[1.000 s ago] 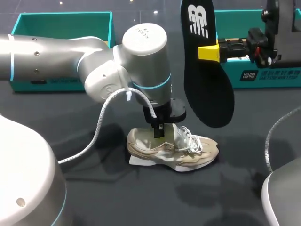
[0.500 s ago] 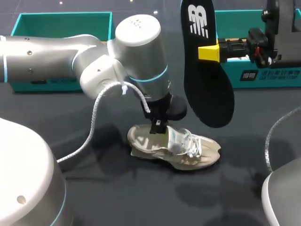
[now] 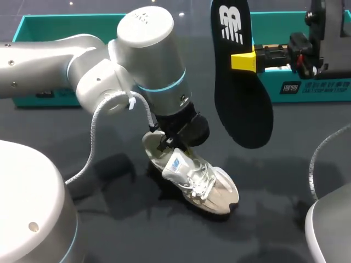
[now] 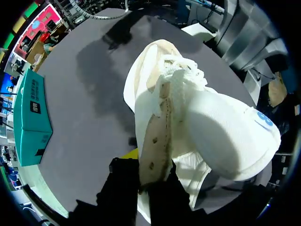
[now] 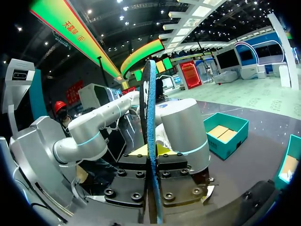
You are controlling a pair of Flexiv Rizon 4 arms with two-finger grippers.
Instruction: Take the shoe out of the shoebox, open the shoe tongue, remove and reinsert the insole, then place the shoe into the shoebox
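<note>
My left fingers (image 4: 120, 186) clamp the heel collar of the cream mesh shoe (image 4: 211, 122), which is tilted with its toe on the dark matte surface (image 3: 274, 219). My right fingers (image 3: 243, 61) pinch the flat black insole (image 3: 241, 93) upright above it. The teal shoebox (image 3: 71, 33) lies at the far edge, well apart.

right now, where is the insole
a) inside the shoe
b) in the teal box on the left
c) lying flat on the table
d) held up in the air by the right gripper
d: the black insole stands upright above the table, clamped between the yellow tips of the right gripper, apart from the shoe below it.
</note>
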